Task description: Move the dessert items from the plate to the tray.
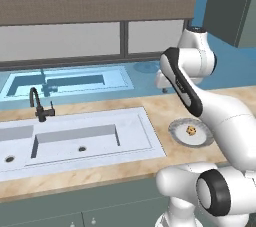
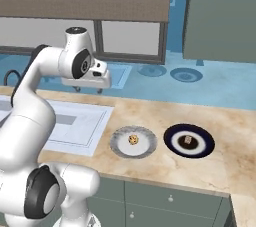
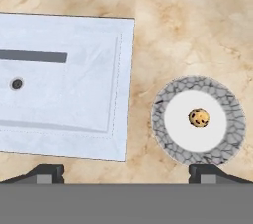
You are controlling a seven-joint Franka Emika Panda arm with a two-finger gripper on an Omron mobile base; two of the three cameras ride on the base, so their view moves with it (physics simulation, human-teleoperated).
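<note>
From the left base view, the round tan speckled cookie bit (image 1: 190, 130) sits mid-plate on the grey-rimmed white round plate (image 1: 176, 133) on the beige marble counter (image 1: 100, 171). The right base view puts the pincer (image 2: 91, 90) high above the sink edge, well apart from it. In the hand view its tips stand spread wide, so it should centre over the cookie bit before descending straight.

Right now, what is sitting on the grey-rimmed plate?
One round tan-yellow piece with dark specks lies on the white centre of the plate. No other dessert bit shows there; nothing covers the plate, with the open gripper held high above the sink edge.
</note>
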